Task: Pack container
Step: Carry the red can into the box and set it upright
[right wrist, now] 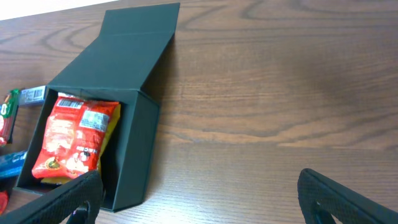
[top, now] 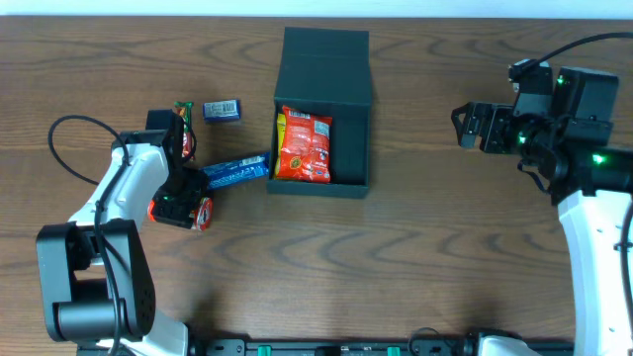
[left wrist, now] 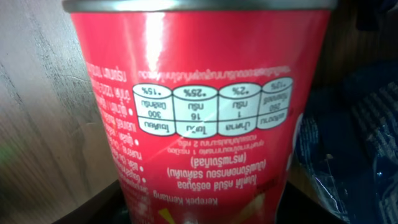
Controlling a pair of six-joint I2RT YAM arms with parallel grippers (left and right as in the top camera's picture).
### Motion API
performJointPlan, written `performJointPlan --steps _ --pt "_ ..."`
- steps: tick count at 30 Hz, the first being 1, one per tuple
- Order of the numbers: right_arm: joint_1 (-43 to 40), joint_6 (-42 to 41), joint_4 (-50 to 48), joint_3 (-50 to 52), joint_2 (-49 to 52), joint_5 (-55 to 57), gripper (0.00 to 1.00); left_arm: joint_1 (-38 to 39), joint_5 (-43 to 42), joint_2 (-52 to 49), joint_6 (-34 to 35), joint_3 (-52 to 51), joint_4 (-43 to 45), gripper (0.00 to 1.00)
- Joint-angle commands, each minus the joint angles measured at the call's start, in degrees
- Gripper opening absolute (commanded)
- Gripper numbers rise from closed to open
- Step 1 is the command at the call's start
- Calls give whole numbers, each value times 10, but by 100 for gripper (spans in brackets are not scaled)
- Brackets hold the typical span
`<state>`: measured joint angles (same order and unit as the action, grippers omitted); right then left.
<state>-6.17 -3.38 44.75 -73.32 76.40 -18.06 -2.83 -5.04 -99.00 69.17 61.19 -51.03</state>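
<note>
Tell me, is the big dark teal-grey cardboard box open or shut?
Open. The dark teal-grey square cardboard box has its flap lid folded back flat, and an orange-red snack packet shows inside.

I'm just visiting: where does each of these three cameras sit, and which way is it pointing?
Overhead: fixed above the table, looking straight down; both arms show, with left gripper and right gripper.
Left wrist: on the left arm, facing a red snack tub up close; its own fingers barely show.
Right wrist: on the right arm, facing across the table at the container; its open fingertips show below.
Shared: overhead and right wrist both see the container holding an orange packet.
</note>
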Motion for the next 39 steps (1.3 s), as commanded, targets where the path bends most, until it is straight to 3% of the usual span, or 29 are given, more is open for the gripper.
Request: performJointPlan --steps 1,6,8,14,19,29,33,39 --pt "-1 4 -2 4 3 -4 99 1 20 -7 2 -3 -1 60" --pt "-1 4 -2 4 3 -4 99 1 21 -7 -23 -3 -1 61" --pt "-1 4 -2 4 3 -4 99 1 20 -6 -42 -3 1 57" --pt "-1 4 -2 4 3 -4 99 1 22 -6 -147 10 -1 53" --pt "-1 4 -2 4 3 -4 99 1 27 -6 -210 48 -39 38" --pt "-1 5 -3 4 3 -4 99 7 43 -6 -269 164 -103 27" --pt "-5 4 -4 4 3 -4 99 35 40 -6 -305 217 -89 21" --pt "-37 4 -4 4 3 -5 99 125 40 -6 -370 277 -22 21"
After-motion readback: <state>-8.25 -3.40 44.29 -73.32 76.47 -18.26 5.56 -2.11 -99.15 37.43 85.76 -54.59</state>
